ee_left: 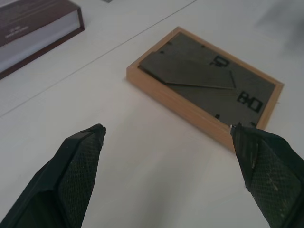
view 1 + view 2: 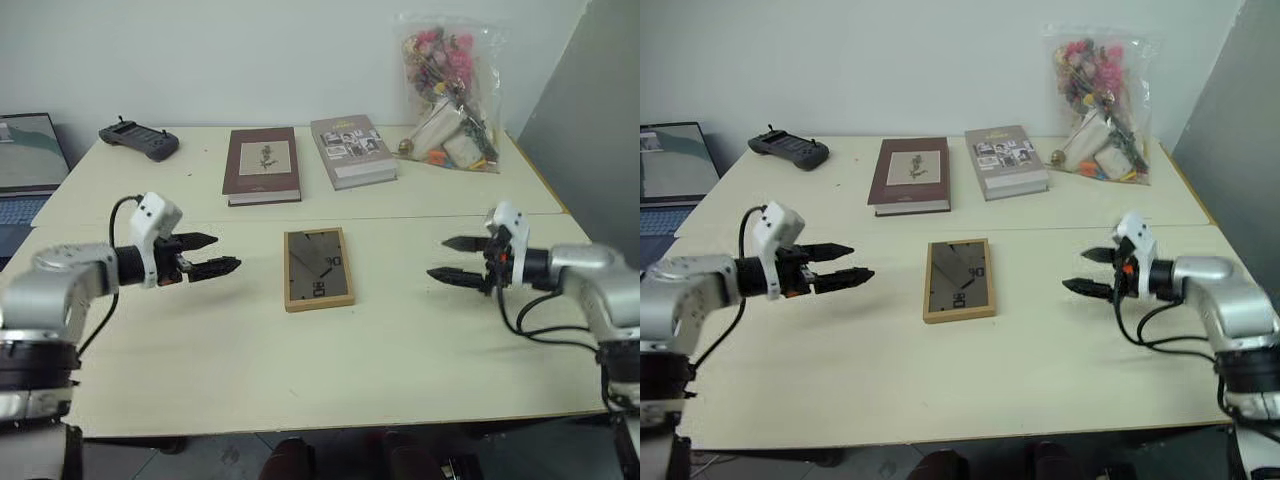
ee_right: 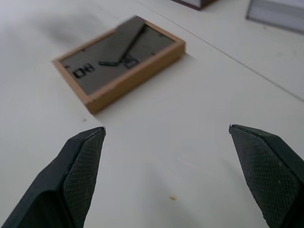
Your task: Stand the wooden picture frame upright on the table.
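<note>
I see frame [image 2: 318,268] lying flat on table [image 2: 300,370], dark back up, stand folded in. Frame sits between my two claws, apart from both. Left claw [image 2: 214,254] released, fingers spread wide, nothing in it; it hovers above table, tips pointing toward frame. Right claw [image 2: 452,259] also released, empty, tips pointing at frame from other side. Beyond frame, past table seam, maroon book [image 2: 262,164] and grey book [image 2: 352,150] lie side by side, far from both claws.
</note>
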